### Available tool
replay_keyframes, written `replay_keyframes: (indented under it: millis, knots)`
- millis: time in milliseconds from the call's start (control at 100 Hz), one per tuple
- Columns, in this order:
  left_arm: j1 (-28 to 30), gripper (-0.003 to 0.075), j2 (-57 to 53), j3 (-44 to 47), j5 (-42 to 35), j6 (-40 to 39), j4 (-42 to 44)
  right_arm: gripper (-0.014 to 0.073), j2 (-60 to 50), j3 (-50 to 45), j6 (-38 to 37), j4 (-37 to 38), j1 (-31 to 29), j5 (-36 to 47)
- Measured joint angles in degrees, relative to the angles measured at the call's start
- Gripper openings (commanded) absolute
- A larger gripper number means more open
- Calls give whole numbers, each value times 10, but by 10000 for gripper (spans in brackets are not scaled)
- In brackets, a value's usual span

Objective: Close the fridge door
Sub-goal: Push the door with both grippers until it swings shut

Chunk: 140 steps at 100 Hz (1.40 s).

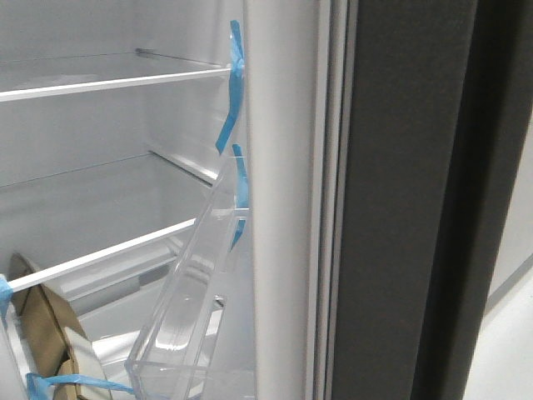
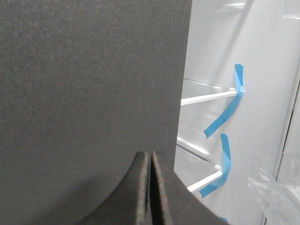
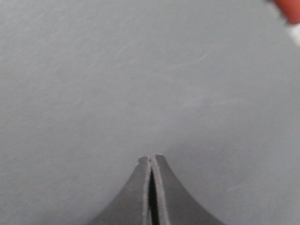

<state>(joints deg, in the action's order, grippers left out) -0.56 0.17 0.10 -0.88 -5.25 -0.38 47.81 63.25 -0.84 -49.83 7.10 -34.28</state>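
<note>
Matte dark grey fills most of my left wrist view: the outer face of the fridge door (image 2: pixel 89 84) sits right up against the left gripper (image 2: pixel 150 154), whose fingers are pressed together with nothing between them, tips at or almost at the panel (I cannot tell whether they actually touch it). My right gripper (image 3: pixel 151 159) is likewise pinched closed and empty, facing a plain pale grey surface (image 3: pixel 140 70) that I cannot identify from this close. In the front view the door stands open on the right, seen nearly edge-on, its dark outer face beside the white inner lining (image 1: pixel 279 208), with a clear plastic bin (image 1: pixel 187 308) jutting from the lining and strips of blue tape (image 1: pixel 231 92) on the ends of the fridge's shelves. I judge the door to be stiff, tall and fairly heavy, swinging on its hinge rather than flexing, so it wants a flat push, not a grasp; the textured face should give the closed fingers decent purchase, and pushing near the free edge, away from the hinge, would need the least force. The bin looks brittle, so I would keep clear of it. Further back are the fridge's shelves (image 1: pixel 108 82) and white interior.
</note>
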Motion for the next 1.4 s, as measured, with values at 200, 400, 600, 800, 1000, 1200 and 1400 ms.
replay_keyframes:
  millis: [200,400,600,800,1000,1200,1400]
  knots:
    - [0,-21,0,0,0,0,0,-76,20,25,0,-23,0,-53]
    - [0,-21,0,0,0,0,0,-76,39,33,0,-63,0,-67]
    - [0,-21,0,0,0,0,0,-76,60,34,17,-129,0,-102]
    - [0,-21,0,0,0,0,0,-76,88,36,84,-187,0,-129]
    - [0,-21,0,0,0,0,0,-76,124,67,127,-201,0,-151]
    - [0,-21,0,0,0,0,0,-76,170,95,145,-203,0,-155]
    - [0,-21,0,0,0,0,0,-76,218,129,174,-203,0,-155]
